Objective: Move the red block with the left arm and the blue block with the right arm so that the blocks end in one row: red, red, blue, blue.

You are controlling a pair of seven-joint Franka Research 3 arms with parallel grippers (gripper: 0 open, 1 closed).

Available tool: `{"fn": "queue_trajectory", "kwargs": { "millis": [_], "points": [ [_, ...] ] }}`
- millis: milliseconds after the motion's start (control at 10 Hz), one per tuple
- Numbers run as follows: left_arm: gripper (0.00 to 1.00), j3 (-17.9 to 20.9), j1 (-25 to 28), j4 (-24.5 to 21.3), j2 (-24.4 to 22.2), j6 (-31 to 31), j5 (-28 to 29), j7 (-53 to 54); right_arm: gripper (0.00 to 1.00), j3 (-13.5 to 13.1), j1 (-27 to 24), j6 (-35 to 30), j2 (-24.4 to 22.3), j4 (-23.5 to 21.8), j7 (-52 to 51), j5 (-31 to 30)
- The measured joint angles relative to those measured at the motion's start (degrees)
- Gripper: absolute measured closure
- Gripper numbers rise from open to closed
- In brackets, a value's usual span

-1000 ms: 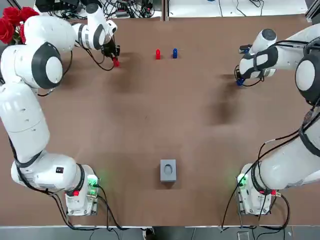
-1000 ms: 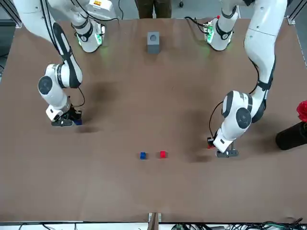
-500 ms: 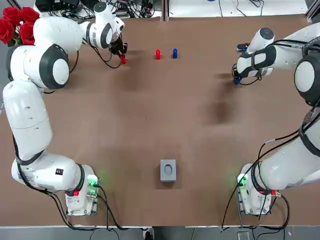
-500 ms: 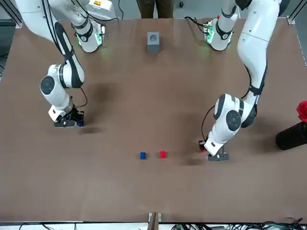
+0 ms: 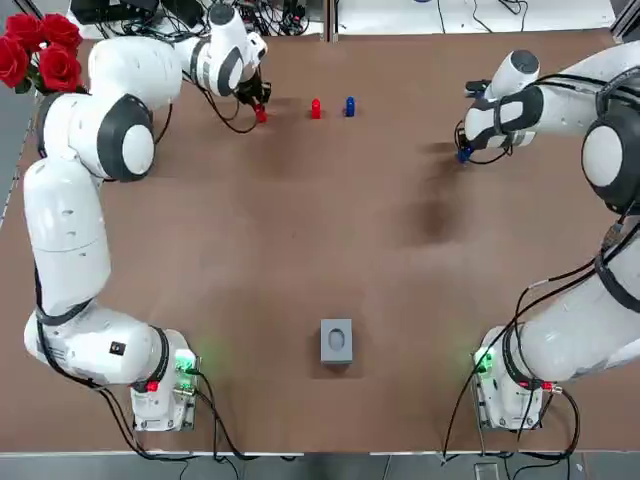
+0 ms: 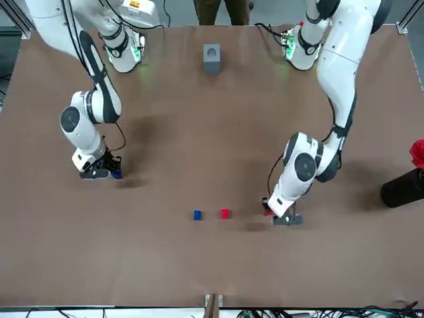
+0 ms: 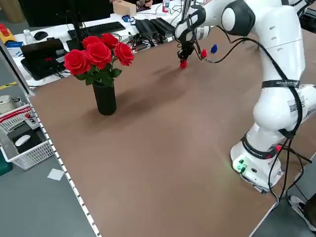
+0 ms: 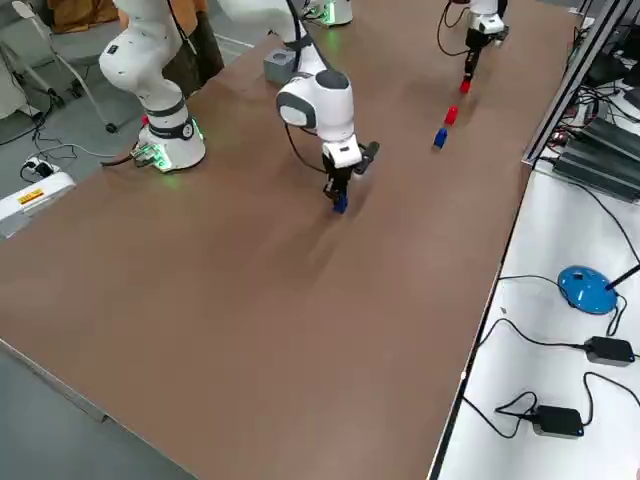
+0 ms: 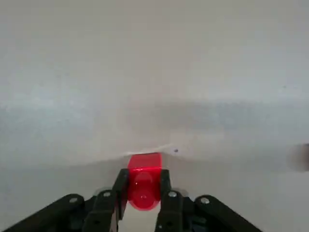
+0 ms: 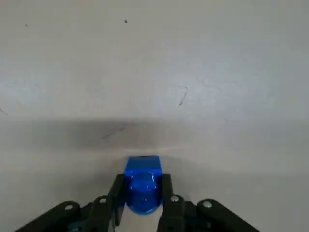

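Brown table [image 5: 300, 250], 2 arms: left gripper [image 5: 259, 110] pinches the held red block [image 9: 143, 180] tight, near the middle red block [image 5: 316, 108]. Right gripper [image 5: 464, 152] pinches the held blue block [image 10: 142, 184] tight, well apart from the middle blue block [image 5: 349, 105]. Middle pair sits side by side, so I think abt half is left: both end blocks need setting down.

We are looking at the left arm [image 5: 70, 220] and the right arm [image 5: 610, 300], both wearing glossy white rounded shells with dark grey joint caps [image 5: 125, 148]. Black cables [image 5: 210, 420] are trailing from bases [image 5: 160, 385] that are glowing green and red. The left gripper [image 9: 143, 181] and right gripper [image 10: 142, 186] are showing black fingers [image 9: 110, 208] with silver screws [image 9: 172, 194].
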Motion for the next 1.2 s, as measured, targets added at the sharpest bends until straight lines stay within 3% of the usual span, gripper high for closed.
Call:
{"fn": "queue_trajectory", "kwargs": {
  "millis": [500,1200],
  "points": [
    [0.70,0.44,-2.52,4.74,2.90,0.05,0.06,0.00,0.66,2.96,1.24,-0.84,3.17,4.43,4.46,0.41],
    [0.70,0.53,-3.68,5.74,3.56,0.02,0.36,0.10,0.66,4.05,5.03,-5.66,8.31,13.69,14.18,0.55]
  ]
}}
